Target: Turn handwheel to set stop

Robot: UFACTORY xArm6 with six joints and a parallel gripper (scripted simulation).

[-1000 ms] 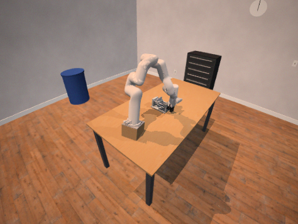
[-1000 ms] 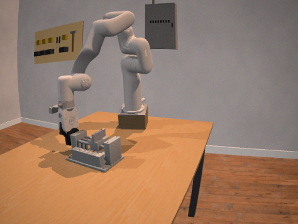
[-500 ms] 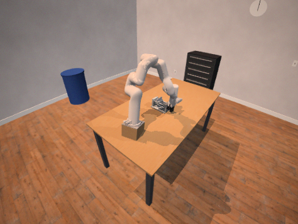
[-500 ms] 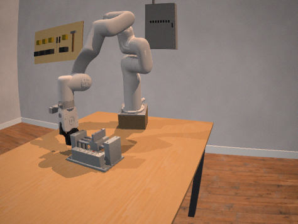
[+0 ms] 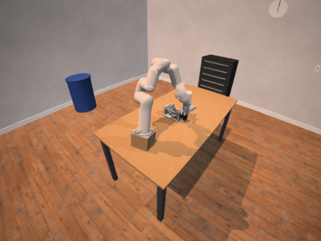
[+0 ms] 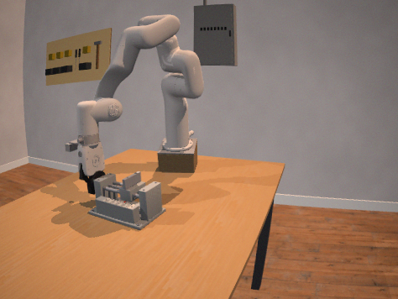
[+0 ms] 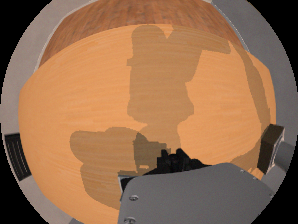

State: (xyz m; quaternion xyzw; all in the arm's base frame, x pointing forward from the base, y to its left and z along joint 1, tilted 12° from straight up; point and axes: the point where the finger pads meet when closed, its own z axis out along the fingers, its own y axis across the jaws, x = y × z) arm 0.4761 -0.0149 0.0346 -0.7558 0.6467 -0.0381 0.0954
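Handwheel [image 6: 91, 187] between the closed claw [image 6: 91, 183] fingers, behind the fixture [image 6: 126, 201].

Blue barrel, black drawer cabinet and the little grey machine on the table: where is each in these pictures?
Blue barrel [image 5: 80, 93], top view: middle of its side.
Black drawer cabinet [image 5: 217, 74], top view: its slatted front.
Grey machine [image 6: 150, 201], exterior view: its right end block.

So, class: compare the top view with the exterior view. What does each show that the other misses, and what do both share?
Only the top view shows the blue barrel and black drawer cabinet. Only the exterior view shows the yellow tool board and grey wall box. Both show the white arm, its dark gripper closed on something behind the grey slide fixture, on the wooden table.
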